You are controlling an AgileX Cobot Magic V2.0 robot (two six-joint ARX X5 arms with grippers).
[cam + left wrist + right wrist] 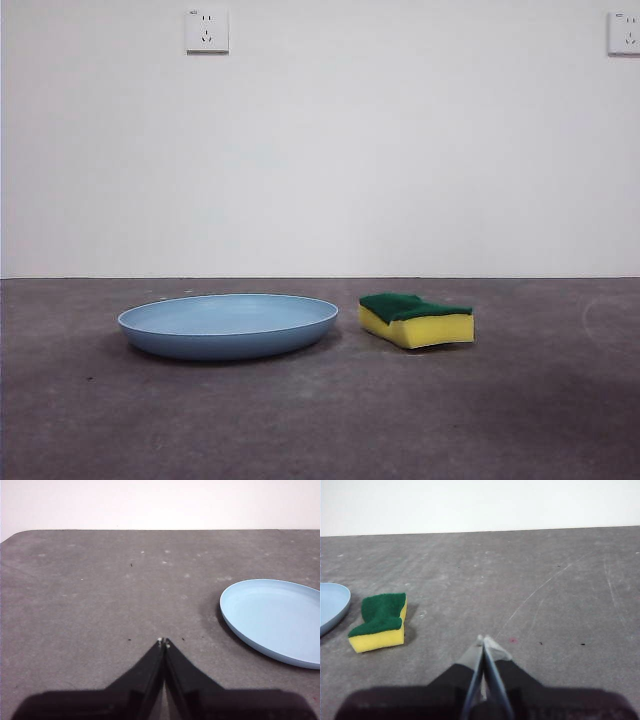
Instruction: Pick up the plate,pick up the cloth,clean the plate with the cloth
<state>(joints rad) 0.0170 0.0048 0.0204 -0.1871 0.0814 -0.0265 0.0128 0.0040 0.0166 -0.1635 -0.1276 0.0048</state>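
Grey, scuffed tabletop (320, 420) before a white wall (320, 150) carried a wide, shallow light-blue plastic plate (228, 325), with a small yellow sponge block topped in dark green (417, 320) just beside it, not touching. Left gripper (164, 641) and right gripper (483, 639) hung apart from both, jaws pressed together, empty.

I see a plain white wall (320, 150) filling the far side, evenly lit with no hard shadows. Two white wall sockets sit high on it: one socket (207, 30) up to the left, a second socket (624, 33) cut off by the right edge. Below runs the table (320, 420), a dark grey, mottled surface. On my right wrist camera it shows pale scratches (535, 597) and small specks.
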